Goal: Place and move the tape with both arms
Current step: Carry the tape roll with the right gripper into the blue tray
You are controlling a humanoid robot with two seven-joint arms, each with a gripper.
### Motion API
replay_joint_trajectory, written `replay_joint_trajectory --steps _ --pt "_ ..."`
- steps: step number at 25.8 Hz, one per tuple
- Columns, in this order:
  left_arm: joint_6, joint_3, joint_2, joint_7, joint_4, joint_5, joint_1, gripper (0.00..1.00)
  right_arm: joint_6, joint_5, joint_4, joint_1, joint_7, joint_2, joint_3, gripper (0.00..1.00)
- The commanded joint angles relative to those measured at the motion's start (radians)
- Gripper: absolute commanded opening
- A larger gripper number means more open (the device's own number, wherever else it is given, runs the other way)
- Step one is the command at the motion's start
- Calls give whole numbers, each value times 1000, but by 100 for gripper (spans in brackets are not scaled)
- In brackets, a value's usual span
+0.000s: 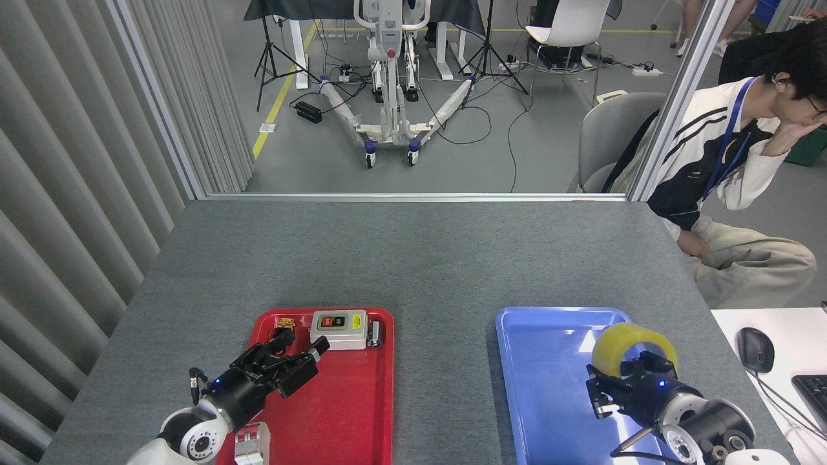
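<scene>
Right gripper [636, 378]: closed on the tape [633, 347], its 2 black fingers clamped around the roll, which stands on edge over the far right part of the blue tray [549, 387]. Whether the roll touches the tray floor cannot be determined. Left gripper [294, 358]: fingers spread apart, holding nothing, positioned over the left half of the red tray [349, 413]. On the red tray's far end: 1 grey switch box [338, 329] with red and black buttons, a small yellow-and-black push-button part [283, 326] beside it, partly hidden by the left fingers. A red-and-white component [252, 444] sits at the tray's near left corner. Both trays rest on the grey table [413, 258], well apart. A seated person [730, 168] is beyond the table's right edge.
</scene>
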Motion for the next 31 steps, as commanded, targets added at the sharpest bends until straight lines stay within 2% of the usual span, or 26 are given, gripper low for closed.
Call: replay_joint_trajectory --steps 1,5,6,8,9,10,11,12,13,16,18,19,22,26,31 --pt "1 0 8 0 -4 -2 0 100 103 -21 21 -45 223 1 55 0" --pt "1 0 -3 8 -18 -9 -6 100 163 -24 73 -81 229 1 135 10" --pt "1 0 -3 17 -27 -16 -4 100 167 -24 79 -87 227 1 139 18" --pt "1 3 -3 42 -41 -48 -4 100 179 -24 88 -93 221 2 144 49" --pt "1 8 -3 54 -49 -74 -4 100 182 -24 90 -93 220 4 147 59" --pt "13 6 -1 74 -67 -105 -1 100 184 -24 93 -93 215 4 147 74" --pt "71 -2 5 103 -101 -135 6 100 187 -24 93 -93 210 4 147 95" --pt "142 -25 12 146 -139 -154 40 100 187 -24 96 -91 209 6 147 100" --pt "229 -78 23 203 -181 -158 89 100 187 -24 96 -90 206 7 147 100" --pt "564 -262 112 370 -323 -161 168 100 186 -24 94 -84 172 9 145 100" --pt "758 -339 131 448 -385 -163 217 100 186 -26 87 -81 131 9 142 100" --pt "815 -359 132 479 -409 -164 238 100 186 -24 83 -76 101 9 135 100" --pt "841 -364 146 497 -426 -169 249 100 192 -24 82 -56 -55 10 101 100" --pt "806 -368 161 488 -419 -169 250 100 233 -24 76 34 -359 21 3 99" --pt "785 -370 210 404 -429 -167 257 100 302 -21 76 120 -807 96 -68 100"
